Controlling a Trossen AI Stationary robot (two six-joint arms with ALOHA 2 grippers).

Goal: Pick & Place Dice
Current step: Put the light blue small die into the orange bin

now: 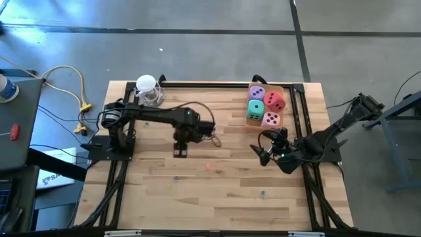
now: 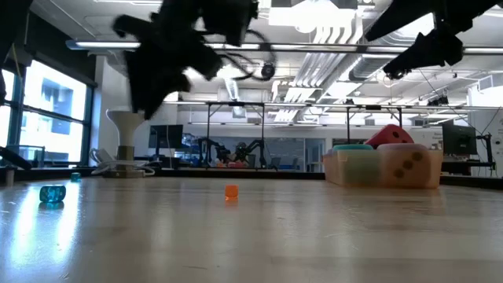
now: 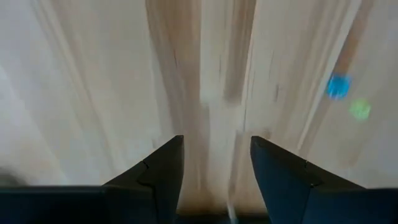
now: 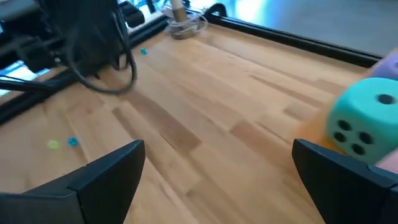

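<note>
All four dice sit in a shallow translucent box at the table's far right. They are purple, red, mint green and pink. The red die lies tilted beside the others. My left gripper hangs over bare wood at mid-table, pointing down, open and empty. My right gripper is near the table's right side, on the near side of the box, wide open and empty. The mint green die shows just beyond one of its fingers.
A white round-topped object with a clear base stands at the far left. Tiny beads lie scattered on the wood: an orange one, a blue one, and a blue and green pair. A black frame runs along the table's edges.
</note>
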